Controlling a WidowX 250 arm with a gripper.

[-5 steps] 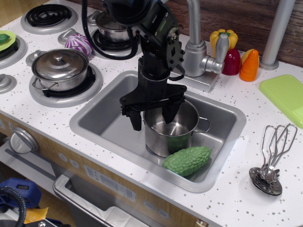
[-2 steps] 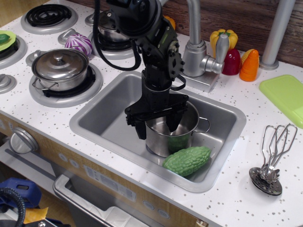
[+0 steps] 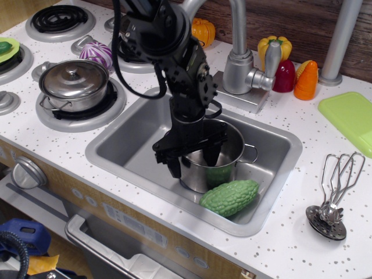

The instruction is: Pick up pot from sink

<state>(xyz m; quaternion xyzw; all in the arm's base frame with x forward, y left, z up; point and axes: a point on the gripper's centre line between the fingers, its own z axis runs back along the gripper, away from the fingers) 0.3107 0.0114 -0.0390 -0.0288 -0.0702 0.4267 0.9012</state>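
The small shiny steel pot (image 3: 228, 152) stands upright in the middle of the silver sink (image 3: 129, 146), one wire handle (image 3: 250, 154) showing on its right side. My black gripper (image 3: 192, 160) is open and lowered over the pot's left rim. One finger (image 3: 173, 166) hangs outside the left wall and the other finger (image 3: 210, 152) reaches inside the pot. The pot still rests on the sink floor.
A green bumpy gourd (image 3: 231, 197) lies in the sink against the pot's front right. The faucet (image 3: 243, 64) stands behind the sink. A lidded steel pot (image 3: 74, 84) sits on the left burner. A whisk and ladle (image 3: 332, 197) lie on the right counter.
The gripper has sunk lower over the pot's left rim, and the arm above it has leaned to the left. The pot and gourd have not moved.
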